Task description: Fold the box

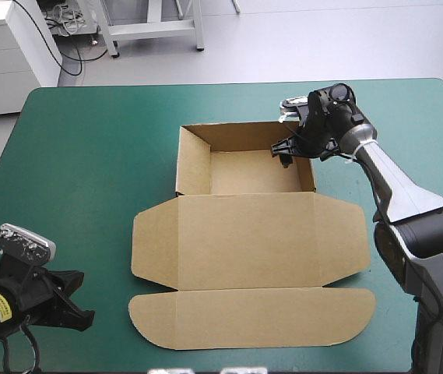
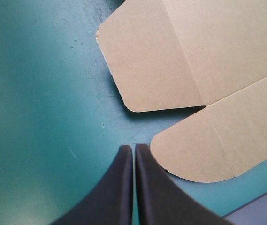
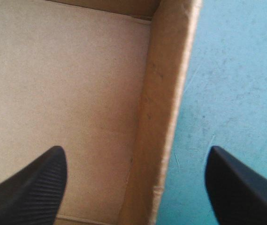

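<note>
The table (image 1: 89, 140), under its teal-green cover, fills most of the high view. The brown box (image 1: 244, 234) sits at the centre of that frame as an open tray (image 1: 244, 173) with four raised walls, just above the middle. Its lid (image 1: 244, 241) lies flat below the tray, a side flap spread out at each end. A long tuck flap (image 1: 252, 315) with rounded corners lies nearest the frame's lower edge. The right gripper (image 1: 285, 156) comes in from the right of the frame and reaches down at the tray's upper right corner. It (image 3: 135, 154) stands wide open astride the tray's right wall, one black finger (image 3: 30, 187) inside over the tray floor, the other outside over the cover, gripping nothing. The left gripper (image 1: 81, 308) sits low at the frame's lower left over bare cover. Its fingers (image 2: 119, 187) are pressed together, empty, the tips just beside the tuck flap's rounded corner and not touching it.
</note>
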Controlling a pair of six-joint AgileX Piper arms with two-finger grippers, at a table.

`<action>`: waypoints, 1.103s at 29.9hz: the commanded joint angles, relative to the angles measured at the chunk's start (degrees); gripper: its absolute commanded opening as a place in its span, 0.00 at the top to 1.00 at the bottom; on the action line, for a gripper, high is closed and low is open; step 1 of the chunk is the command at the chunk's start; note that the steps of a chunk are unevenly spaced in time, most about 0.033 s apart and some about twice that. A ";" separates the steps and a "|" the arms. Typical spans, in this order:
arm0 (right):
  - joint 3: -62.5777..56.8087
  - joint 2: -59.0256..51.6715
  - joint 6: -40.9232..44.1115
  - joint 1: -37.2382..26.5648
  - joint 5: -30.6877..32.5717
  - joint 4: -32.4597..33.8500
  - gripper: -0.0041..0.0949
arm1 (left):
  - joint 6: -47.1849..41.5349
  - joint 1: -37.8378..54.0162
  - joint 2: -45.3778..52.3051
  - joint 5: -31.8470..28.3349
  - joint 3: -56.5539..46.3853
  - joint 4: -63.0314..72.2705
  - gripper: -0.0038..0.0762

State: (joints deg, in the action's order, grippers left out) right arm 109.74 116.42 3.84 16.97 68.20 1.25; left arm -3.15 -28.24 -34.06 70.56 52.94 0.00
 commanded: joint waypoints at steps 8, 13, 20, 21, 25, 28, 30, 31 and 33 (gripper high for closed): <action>1.67 -2.77 -0.57 -2.57 -1.11 -3.45 0.96 | -0.10 -0.31 -0.30 -2.52 1.18 0.33 0.96; 1.67 -3.63 -1.36 -2.75 -1.11 -4.24 0.96 | -0.10 -0.31 -0.30 -2.52 1.18 0.00 0.96; 3.04 -10.07 -3.84 -5.99 -1.11 0.64 0.96 | -0.10 -0.31 -0.30 -2.52 1.18 0.33 0.96; 3.42 -11.31 -3.84 -6.98 -1.11 1.64 0.96 | -0.10 -0.31 -0.30 -2.52 1.18 0.33 0.96; 3.42 -17.21 -6.46 -12.95 -1.11 6.24 0.96 | -0.09 -0.31 -0.30 -2.52 1.18 0.00 0.96; 3.42 -20.09 -6.46 -19.81 -1.11 10.93 0.96 | -0.09 -0.31 -0.30 -2.52 1.18 0.33 0.96; 3.42 -20.70 -6.36 -24.46 -1.11 11.91 0.98 | -0.09 -0.31 -0.30 -2.52 1.18 0.33 0.96; 3.42 -20.70 -6.36 -27.81 -1.11 11.36 0.98 | -0.09 -0.31 -0.30 -2.52 1.18 0.33 0.96; 3.42 -20.45 -6.36 -32.47 -1.11 9.56 0.98 | -0.09 -0.31 -0.30 -2.52 1.18 0.33 0.96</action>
State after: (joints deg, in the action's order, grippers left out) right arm 111.39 98.62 -2.20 -9.56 69.26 10.96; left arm -3.15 -28.24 -34.06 70.73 52.94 0.00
